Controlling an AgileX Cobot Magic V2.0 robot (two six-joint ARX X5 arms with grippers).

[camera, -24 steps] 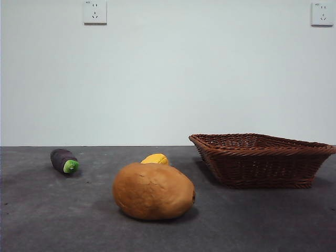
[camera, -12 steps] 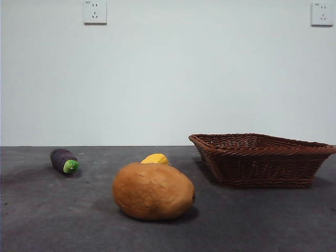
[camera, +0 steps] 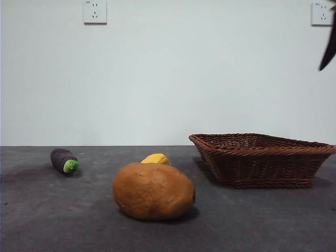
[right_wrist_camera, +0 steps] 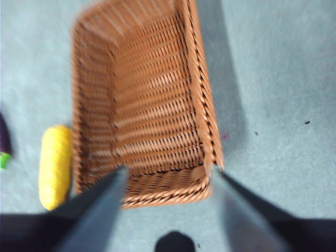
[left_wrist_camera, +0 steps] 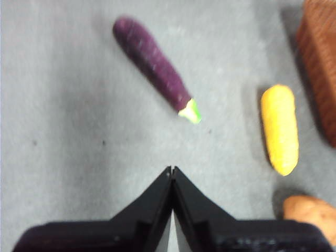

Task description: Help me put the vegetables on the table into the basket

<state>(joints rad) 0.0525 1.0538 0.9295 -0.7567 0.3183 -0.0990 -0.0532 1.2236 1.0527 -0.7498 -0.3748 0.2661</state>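
Note:
On the table, the brown potato lies nearest. The yellow piece lies behind it and the purple eggplant is far to the left. The empty wicker basket stands at the right. My left gripper hovers shut over the table. The eggplant, yellow piece and potato lie below it. My right gripper hangs open above the basket, beside the yellow piece. A black arm tip shows at the front view's top right.
A pale wall with two sockets rises behind the table. The basket's corner shows in the left wrist view beyond the yellow piece. Bare table runs along the basket's other side.
A black arm tip has come into the front view at the top right, above the basket. The vegetables and basket have not moved.

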